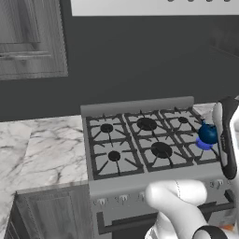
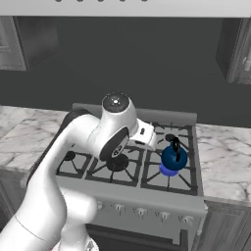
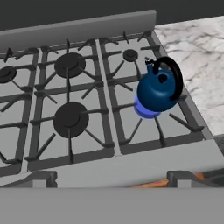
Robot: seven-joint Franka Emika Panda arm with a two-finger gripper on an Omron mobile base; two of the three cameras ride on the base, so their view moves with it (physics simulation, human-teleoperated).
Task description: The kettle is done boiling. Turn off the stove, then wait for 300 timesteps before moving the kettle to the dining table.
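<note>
Kettle (image 3: 158,89) upright on stove (image 3: 87,131) front right burner over blue flame, gripper fingers spread, apart from it

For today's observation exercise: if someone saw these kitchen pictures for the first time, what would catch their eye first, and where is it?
The glossy blue kettle stands out most, sitting on the front right burner of the grey stove with a blue glow under it. Next comes the big white robot arm reaching over the stove's left and middle burners in the right base view. White marble counter flanks the range.
</note>
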